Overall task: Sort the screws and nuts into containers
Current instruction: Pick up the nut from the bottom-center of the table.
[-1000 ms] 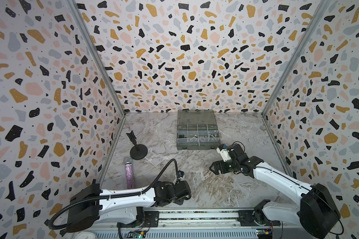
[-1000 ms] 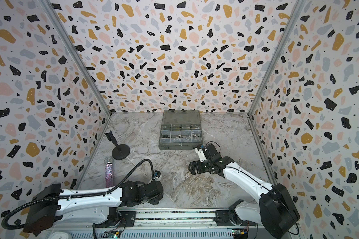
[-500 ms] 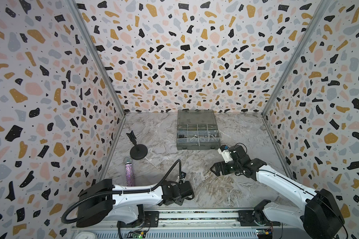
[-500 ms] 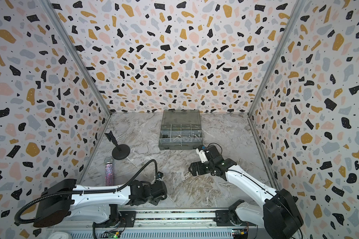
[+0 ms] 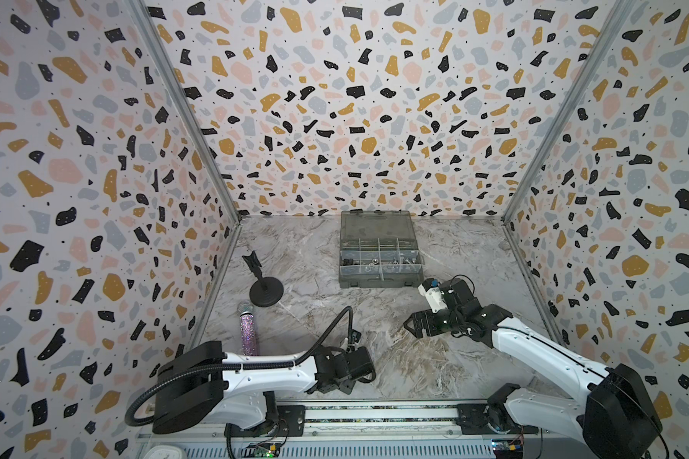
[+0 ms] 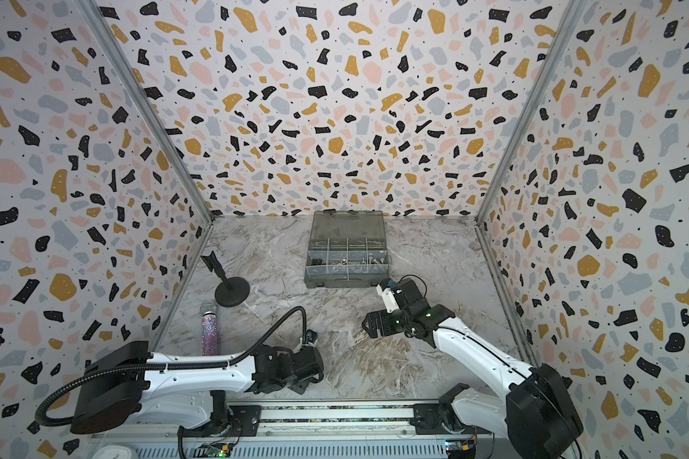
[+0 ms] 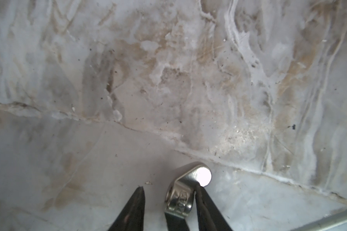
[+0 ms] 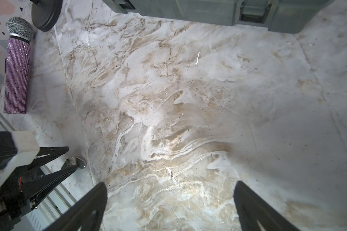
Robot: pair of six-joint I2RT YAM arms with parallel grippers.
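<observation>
The left gripper [image 7: 168, 188] has its jaws partly apart around a wing nut [image 7: 183, 192]. One finger touches the nut's side and the other stands clear of it, so nothing is clamped yet. The nut lies on the marble table [image 7: 168, 80] near the front rail, well apart from the organizer box [image 5: 378, 281].

It looks a hard, light, polished bit of metal (the sort that squirts out of a pinch). I'd judge the grip should fall square across the barrel, not on the rounded ear.

The right gripper [image 8: 170, 183] hangs wide open over bare table, holding nothing.

By count, one wing nut is loose on the table, and I can see no other screw or nut outside the box. There is one box, lid back, with a few small pieces in its middle compartments, too small to count from here.
</observation>
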